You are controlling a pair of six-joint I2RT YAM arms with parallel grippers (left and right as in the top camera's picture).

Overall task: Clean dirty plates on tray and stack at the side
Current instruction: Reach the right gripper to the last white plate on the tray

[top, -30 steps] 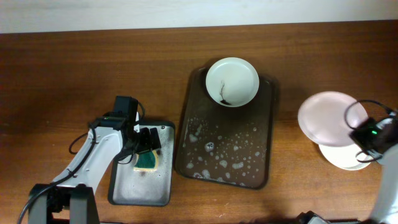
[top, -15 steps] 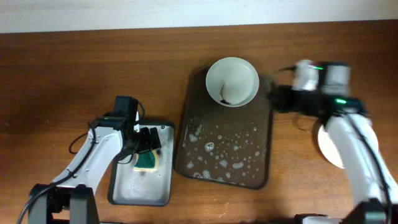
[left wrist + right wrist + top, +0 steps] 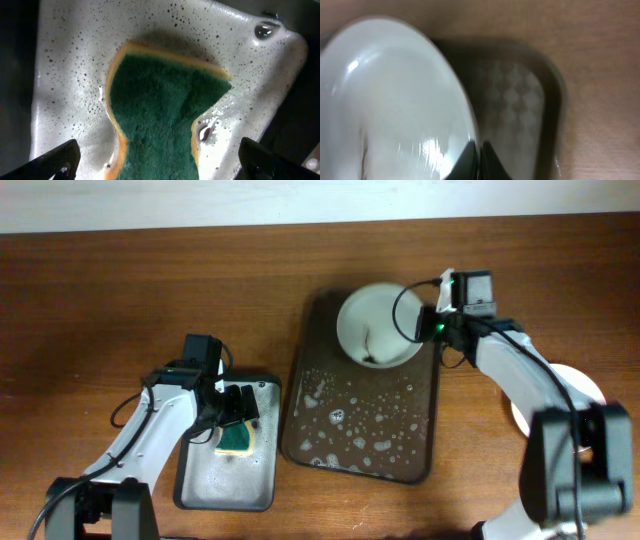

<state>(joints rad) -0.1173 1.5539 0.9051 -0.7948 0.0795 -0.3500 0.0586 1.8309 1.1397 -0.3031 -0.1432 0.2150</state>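
My right claw (image 3: 431,330) is at the far end of the tray (image 3: 296,395), nipping the right rim of the plate (image 3: 372,320); in the wrist view its tips (image 3: 479,152) are pressed almost together with the plate (image 3: 395,100) edge between them, so I take it as a pinch, though that picture is blurred. An edge grip makes sense to me; it leaves the soiled middle bare for wiping, and a dark smear shows there from above. I cannot tell whether the plate sits flat or is tipped up off the tray (image 3: 520,100).

My left claw (image 3: 157,150) hangs spread over the sponge (image 3: 160,115), one finger each side, touching nothing that I can see; the sponge lies green face up in the wet grey tray (image 3: 65,60), where it can be grabbed quickly. From above, the arm covers most of the sponge (image 3: 236,440) and part of the grey tray (image 3: 205,480).

Suds (image 3: 350,425) lie in patches on the tray floor. The stack (image 3: 590,388) sits on the desk (image 3: 120,290) well to the right, half hidden behind my right arm; I cannot count its plates.
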